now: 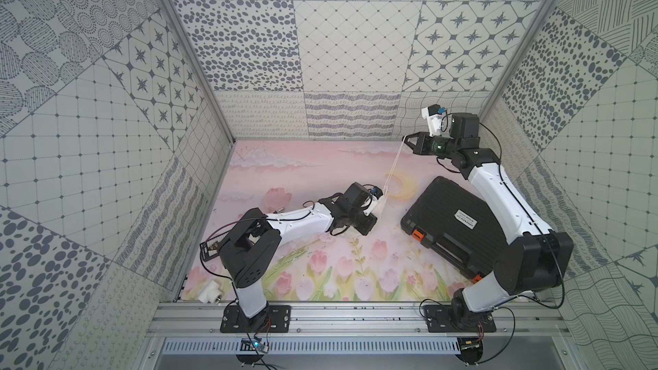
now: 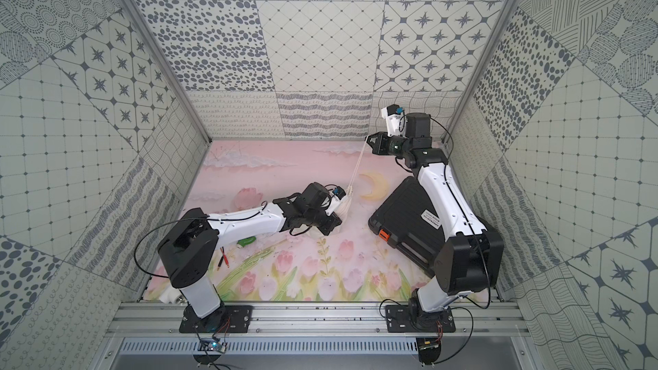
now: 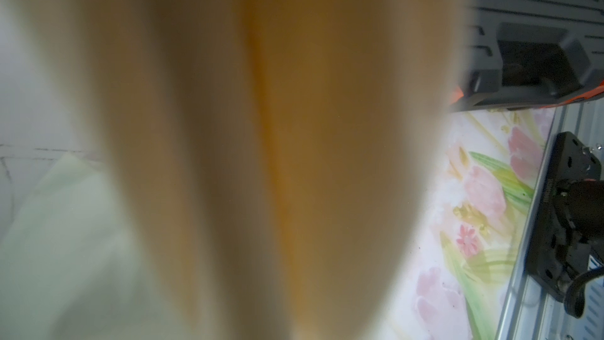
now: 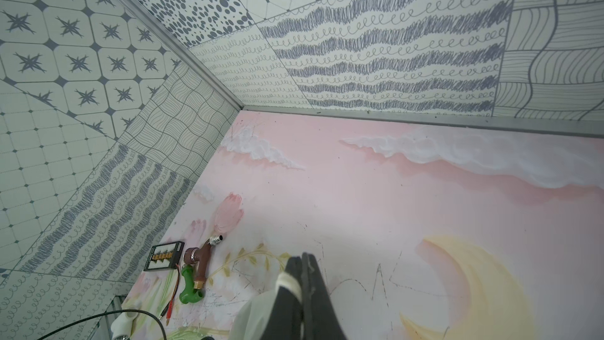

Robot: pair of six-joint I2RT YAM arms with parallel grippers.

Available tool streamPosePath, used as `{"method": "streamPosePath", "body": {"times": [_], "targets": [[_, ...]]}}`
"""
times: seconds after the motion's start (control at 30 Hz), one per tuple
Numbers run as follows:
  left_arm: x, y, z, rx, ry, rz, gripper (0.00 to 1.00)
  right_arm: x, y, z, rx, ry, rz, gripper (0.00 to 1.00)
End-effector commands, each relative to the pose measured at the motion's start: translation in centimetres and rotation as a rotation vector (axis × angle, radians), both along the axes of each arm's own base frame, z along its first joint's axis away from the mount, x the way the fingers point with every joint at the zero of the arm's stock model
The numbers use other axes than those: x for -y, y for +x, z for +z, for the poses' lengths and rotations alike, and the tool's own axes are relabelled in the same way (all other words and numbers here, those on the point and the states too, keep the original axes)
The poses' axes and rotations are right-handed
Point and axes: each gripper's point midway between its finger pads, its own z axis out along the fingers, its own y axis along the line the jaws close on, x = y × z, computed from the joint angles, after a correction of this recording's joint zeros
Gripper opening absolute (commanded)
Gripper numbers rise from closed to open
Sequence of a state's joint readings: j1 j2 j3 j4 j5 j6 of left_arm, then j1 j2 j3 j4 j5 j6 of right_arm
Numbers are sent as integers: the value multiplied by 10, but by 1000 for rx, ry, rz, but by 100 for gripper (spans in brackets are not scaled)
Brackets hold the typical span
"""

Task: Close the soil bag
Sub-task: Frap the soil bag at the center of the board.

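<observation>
1. Left gripper (image 1: pixel 369 225): jaws hidden from above; closed, apparently pinching bag cloth.
2. Soil bag (image 1: pixel 380 204): centre of the mat (image 1: pixel 320 172), bunched against that gripper, mostly covered.
3. Cord (image 1: pixel 395 165): taut, rising from the bag neck toward the far right.
4. Right gripper (image 1: pixel 406 139): jaws together, clamped on the cord. Risk: the thin cord slips through, or the pull drags the bag from the left pinch, leaving the mouth slack.

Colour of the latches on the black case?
Orange; a latch shows best in a top view.
</observation>
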State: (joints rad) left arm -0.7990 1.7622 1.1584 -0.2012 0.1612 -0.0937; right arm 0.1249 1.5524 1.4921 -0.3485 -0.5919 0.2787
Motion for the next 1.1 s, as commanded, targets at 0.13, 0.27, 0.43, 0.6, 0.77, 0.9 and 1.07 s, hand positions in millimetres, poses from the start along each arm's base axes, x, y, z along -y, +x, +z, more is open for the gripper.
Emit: {"method": "streamPosePath", "body": {"times": [0.13,0.27,0.43,0.6,0.77,0.9,1.07], "targets": [[-125,-54,-14,-298,351,186,1,-9,-23,129,529,98,-2,0],[-163,-12,16,-137,378,351,0,-21,-34,124,534,105,34,0],[-193,16,60,92,360,466,2,-44,-43,116,534,117,95,0],[-160,-6,66,135,160,338,23,-70,-55,104,520,131,170,0],[-129,-18,84,174,-24,214,48,-84,-65,89,493,129,217,0],[-106,-12,115,220,-128,138,64,-91,-71,79,475,108,247,0],[-68,2,171,278,-292,27,75,-94,-81,70,473,79,273,0]]}}
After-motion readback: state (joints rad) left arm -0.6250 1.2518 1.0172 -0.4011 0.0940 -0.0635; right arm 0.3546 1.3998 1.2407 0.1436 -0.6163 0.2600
